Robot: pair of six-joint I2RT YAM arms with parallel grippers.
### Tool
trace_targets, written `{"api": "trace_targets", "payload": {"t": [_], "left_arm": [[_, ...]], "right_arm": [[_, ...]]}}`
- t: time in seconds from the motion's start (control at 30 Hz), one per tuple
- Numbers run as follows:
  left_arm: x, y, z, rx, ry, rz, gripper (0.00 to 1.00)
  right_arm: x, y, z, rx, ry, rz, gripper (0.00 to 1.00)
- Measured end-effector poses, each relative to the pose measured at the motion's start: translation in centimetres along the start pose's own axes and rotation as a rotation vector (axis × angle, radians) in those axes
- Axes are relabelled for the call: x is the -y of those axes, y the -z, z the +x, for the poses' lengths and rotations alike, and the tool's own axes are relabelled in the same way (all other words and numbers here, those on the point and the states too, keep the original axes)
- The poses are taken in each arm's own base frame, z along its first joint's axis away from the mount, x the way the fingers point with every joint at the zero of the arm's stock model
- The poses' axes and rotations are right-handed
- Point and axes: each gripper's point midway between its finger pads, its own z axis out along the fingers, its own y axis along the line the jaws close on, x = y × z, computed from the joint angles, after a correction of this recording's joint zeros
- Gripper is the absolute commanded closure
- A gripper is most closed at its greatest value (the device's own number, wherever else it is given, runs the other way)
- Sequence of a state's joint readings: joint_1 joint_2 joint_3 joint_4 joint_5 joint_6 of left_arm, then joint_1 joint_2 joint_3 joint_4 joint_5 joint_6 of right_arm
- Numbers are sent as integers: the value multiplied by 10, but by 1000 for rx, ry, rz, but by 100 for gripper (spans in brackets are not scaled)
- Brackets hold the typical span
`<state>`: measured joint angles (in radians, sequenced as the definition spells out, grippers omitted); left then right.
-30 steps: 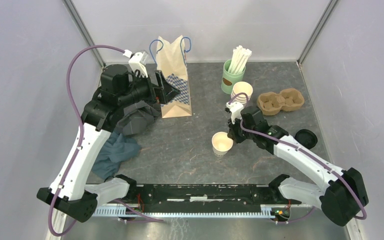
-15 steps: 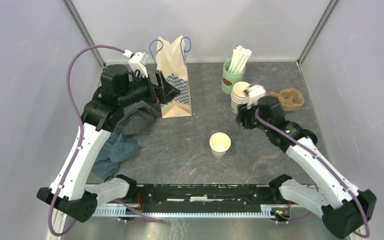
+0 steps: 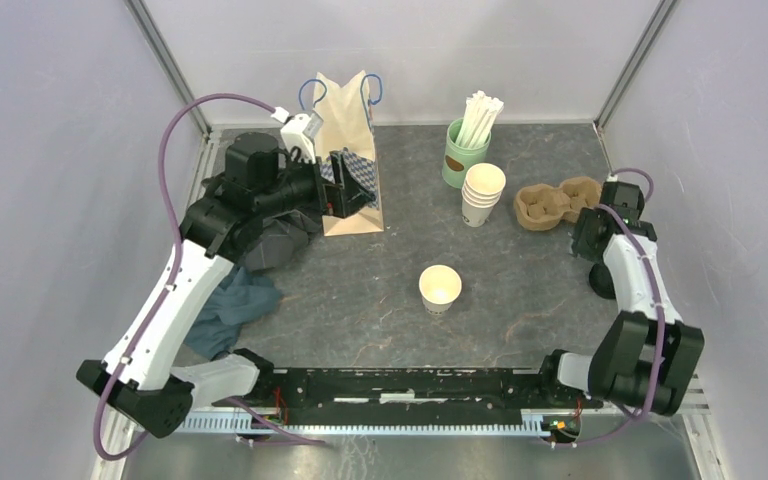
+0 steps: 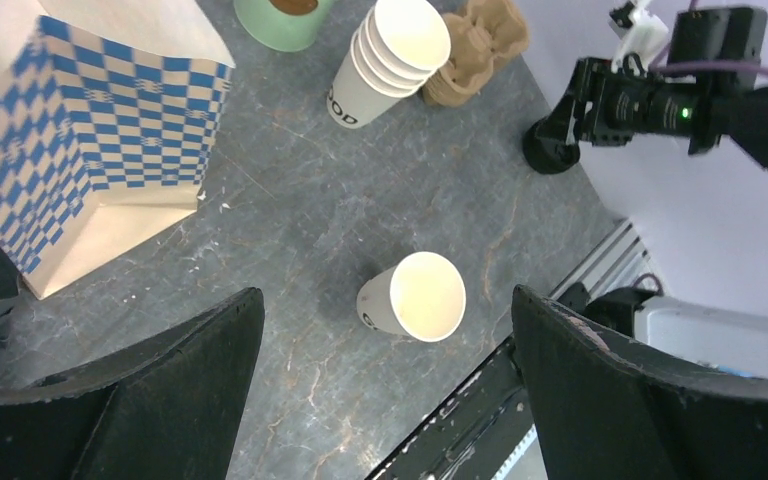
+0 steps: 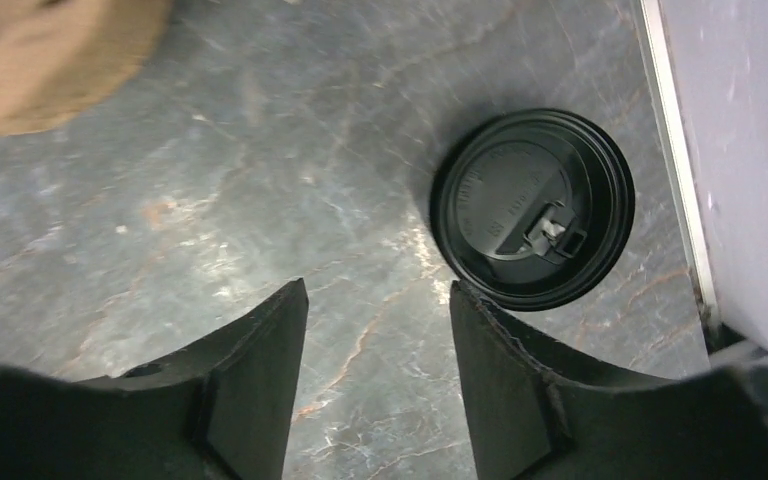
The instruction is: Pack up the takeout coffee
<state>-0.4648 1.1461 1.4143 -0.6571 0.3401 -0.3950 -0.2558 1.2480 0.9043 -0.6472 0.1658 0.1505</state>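
Observation:
One white paper cup [image 3: 440, 288] stands upright and lidless mid-table, also in the left wrist view [image 4: 415, 297]. A stack of like cups [image 3: 483, 193] stands behind it, beside the straws. A black lid [image 5: 532, 208] lies flat by the right wall. My right gripper [image 5: 378, 290] hangs open just left of that lid, nothing between its fingers; from above it [image 3: 588, 238] is at the right edge, near the carrier. My left gripper [image 3: 355, 190] is wide open and empty, high up beside the paper bag [image 3: 345, 150], looking down at the cup.
A brown pulp carrier [image 3: 560, 203] sits at the right. A green cup of white straws [image 3: 465, 150] stands at the back. Blue and dark grey cloths [image 3: 235, 300] lie at the left under my left arm. The right wall is close to the lid.
My right gripper let go of the single cup, opened, and swung from mid-table to the right wall above the lid. The cup stayed upright. My left arm shifted slightly right.

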Motion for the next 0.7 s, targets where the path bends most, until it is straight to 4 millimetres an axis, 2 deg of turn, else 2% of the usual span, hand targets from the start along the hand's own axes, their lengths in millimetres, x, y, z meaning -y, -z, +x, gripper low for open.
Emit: {"api": "trace_targets", "payload": {"t": [0.13, 0.37, 0.57, 0.7], "left_arm": [[6, -10, 14, -50, -49, 7, 0], [12, -20, 40, -120, -143, -21, 0], [-1, -23, 50, -142, -177, -69, 0], [-2, -25, 51, -148, -182, -72, 0]], "right_arm": [[22, -19, 15, -95, -43, 54, 54], [41, -35, 27, -179, -78, 84, 62], [44, -40, 10, -160, -75, 84, 70], [44, -43, 9, -162, -68, 77, 71]]}}
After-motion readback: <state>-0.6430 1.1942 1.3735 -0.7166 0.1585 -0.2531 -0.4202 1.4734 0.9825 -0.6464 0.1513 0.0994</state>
